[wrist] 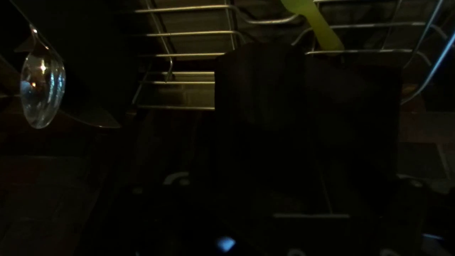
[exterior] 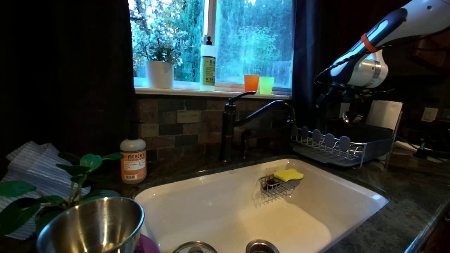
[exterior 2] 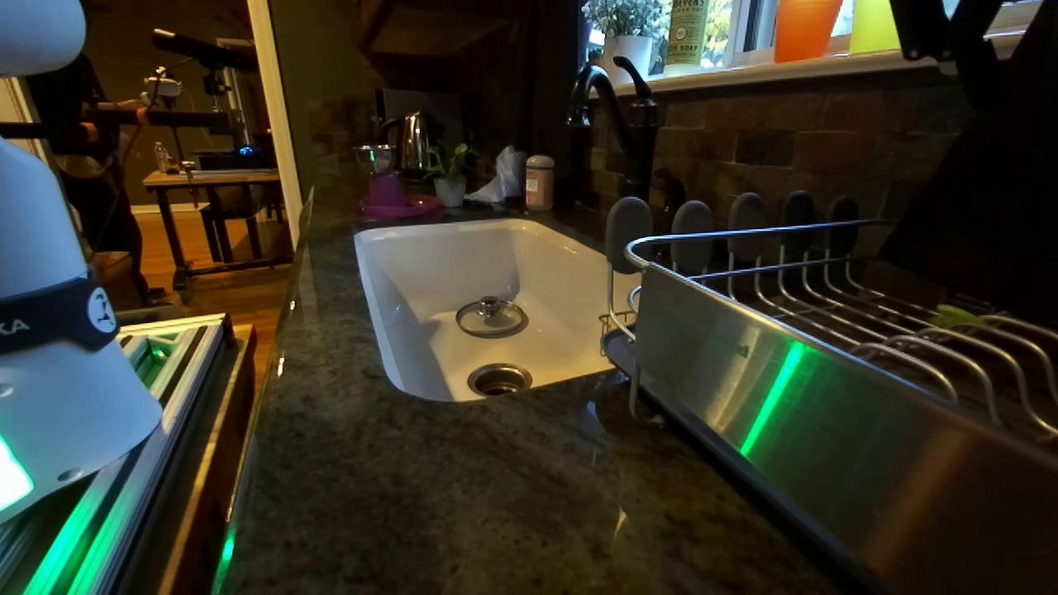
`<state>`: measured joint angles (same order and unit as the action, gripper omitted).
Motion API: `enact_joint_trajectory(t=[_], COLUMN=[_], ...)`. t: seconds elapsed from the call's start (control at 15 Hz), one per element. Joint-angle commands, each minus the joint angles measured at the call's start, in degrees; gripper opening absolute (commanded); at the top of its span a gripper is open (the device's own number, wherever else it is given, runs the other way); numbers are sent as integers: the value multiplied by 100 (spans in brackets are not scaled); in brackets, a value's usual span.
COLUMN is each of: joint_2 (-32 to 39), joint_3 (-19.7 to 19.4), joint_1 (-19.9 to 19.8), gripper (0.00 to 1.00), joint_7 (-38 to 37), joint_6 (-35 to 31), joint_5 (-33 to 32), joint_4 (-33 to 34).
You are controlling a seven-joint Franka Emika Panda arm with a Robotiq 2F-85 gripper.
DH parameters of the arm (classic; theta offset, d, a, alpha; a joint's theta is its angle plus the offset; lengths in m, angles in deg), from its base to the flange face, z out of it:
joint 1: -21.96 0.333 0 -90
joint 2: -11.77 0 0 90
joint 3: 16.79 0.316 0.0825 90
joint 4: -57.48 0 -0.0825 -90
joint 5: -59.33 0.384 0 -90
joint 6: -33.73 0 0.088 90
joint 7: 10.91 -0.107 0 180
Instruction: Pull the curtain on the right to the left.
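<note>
1. Far left, facing the window: a broad, near-black fabric drape (exterior: 70,70) hangs beside the glass.
2. Below it: a blue-grey striped cloth (exterior: 28,175), partly covered by a green broad-leaved plant (exterior: 91,163); in the foreground, a round stainless-steel bowl (exterior: 95,223).
3. At the left end of the white rectangular sink (exterior: 197,202): a translucent soap bottle with an orange label (exterior: 133,161), upright on the dark mottled stone countertop (exterior: 415,203).
4. On the windowsill, in order: a bushy plant in a white pot (exterior: 160,74), a tall dish-soap bottle (exterior: 208,68), an orange cup (exterior: 251,83), a lime-green cup (exterior: 267,85).
5. Behind the sink: a tall black metal faucet (exterior: 228,130), spout extending right.
6. In the sink's right rear corner: a wire caddy (exterior: 276,191) with a yellow sponge (exterior: 288,174).
7. Right edge of the window: the curtain (exterior: 305,52), a tall, narrow, near-black fabric drape, hanging in vertical folds.
8. Just right of the curtain: the black gripper (exterior: 325,98), at the end of the white-and-grey robot arm (exterior: 383,38). Fingers fully open, grasping nothing; contact with the fabric: cannot tell; too dark, in the wrist view also.
9. Below the gripper: a silver wire dish rack (exterior: 379,149). The wrist view shows a shiny spoon (wrist: 42,89) and a yellow-green utensil (wrist: 323,30) there.
</note>
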<state>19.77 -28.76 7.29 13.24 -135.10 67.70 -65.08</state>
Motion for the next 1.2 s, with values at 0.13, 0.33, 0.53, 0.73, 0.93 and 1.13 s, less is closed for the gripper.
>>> enact_joint_trajectory(t=[0.13, 0.33, 0.53, 0.73, 0.93, 1.13], joint_2=[779, 1057, 1181, 946, 520, 312], joint_3=[249, 364, 382, 613, 1806, 3148], joint_1=[-127, -207, -214, -268, -845, -1375], gripper=[74, 50, 28, 4, 0, 0], joint_7=[126, 78, 5, 73, 617, 1427], joint_6=[-695, -989, -1149, -1005, -1044, -993], joint_5=[278, 296, 226, 285, 627, 1313], joint_4=[400, 576, 688, 591, 472, 665])
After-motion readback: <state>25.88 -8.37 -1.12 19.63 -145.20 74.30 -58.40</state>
